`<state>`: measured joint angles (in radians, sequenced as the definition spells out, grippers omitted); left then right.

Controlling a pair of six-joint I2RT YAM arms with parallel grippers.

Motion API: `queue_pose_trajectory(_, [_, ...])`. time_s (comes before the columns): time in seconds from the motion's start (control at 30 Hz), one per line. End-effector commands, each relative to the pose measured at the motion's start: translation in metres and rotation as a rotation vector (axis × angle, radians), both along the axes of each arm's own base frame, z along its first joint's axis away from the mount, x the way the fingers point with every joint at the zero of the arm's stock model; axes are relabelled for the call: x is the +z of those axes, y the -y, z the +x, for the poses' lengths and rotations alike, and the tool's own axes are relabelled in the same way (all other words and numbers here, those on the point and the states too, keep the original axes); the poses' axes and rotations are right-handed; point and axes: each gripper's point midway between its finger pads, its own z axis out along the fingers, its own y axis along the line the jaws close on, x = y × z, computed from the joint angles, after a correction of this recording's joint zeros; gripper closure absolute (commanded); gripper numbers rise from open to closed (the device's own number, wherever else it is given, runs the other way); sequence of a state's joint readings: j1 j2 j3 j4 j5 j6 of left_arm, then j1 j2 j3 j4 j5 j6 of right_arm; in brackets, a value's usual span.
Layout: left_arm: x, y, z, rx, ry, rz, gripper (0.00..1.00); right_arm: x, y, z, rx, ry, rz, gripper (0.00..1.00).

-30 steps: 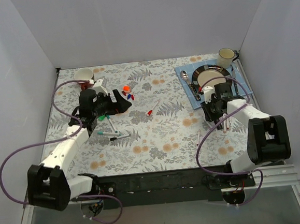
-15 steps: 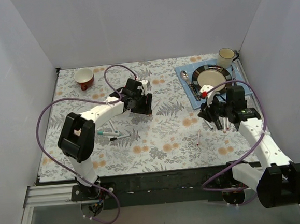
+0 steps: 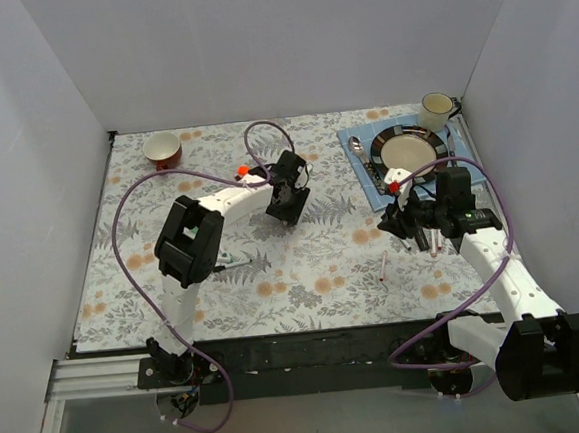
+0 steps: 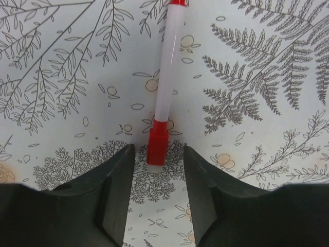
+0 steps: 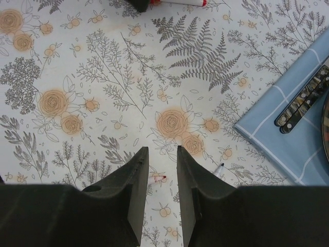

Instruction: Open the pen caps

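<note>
A red cap (image 4: 158, 141) sits on the end of a white-barrelled pen (image 4: 168, 67) lying flat near the middle of the floral surface (image 4: 267, 62). The left tool (image 4: 158, 153) now brackets the cap, one dark finger on either side with a sliver of pattern showing in each gap, so it is flanked but not yet pinched. A second ago this arm was higher up and a little further left; it has since come down to the pen and its jaws have drawn in from wide to narrow. With the cap on, this pen remains to be opened, and the narrowing looks like the start of a grasp. An orange cap (image 3: 243, 168) lies loose behind the arm. The right tool (image 5: 162, 150) hangs over the surface beside the blue placemat (image 5: 288, 128), jaws slightly parted and holding nothing, as half a second ago. Pulling the cap free will likely need it on the barrel.
</note>
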<state>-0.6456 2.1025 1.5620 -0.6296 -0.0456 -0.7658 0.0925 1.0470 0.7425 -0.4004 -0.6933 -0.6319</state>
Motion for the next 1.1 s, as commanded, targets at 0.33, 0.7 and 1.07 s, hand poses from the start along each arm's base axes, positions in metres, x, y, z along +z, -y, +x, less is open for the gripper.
queue_pose_trajectory(0.33, [0.008, -0.004, 0.002, -0.019, 0.025, 0.085, 0.86, 0.011, -0.005, -0.002, 0.033, 0.03, 0.024, 0.64])
queue_pose_trajectory(0.7, [0.084, 0.045, -0.059, -0.274, 0.1, -0.284, 1.0, 0.009, -0.037, -0.068, 0.481, 0.224, 0.117, 0.15])
queue_pose_trajectory(1.07, [0.108, 0.082, -0.209, -0.478, -0.602, -0.74, 1.0, -0.009, -0.053, -0.086, 0.631, 0.419, 0.013, 0.15])
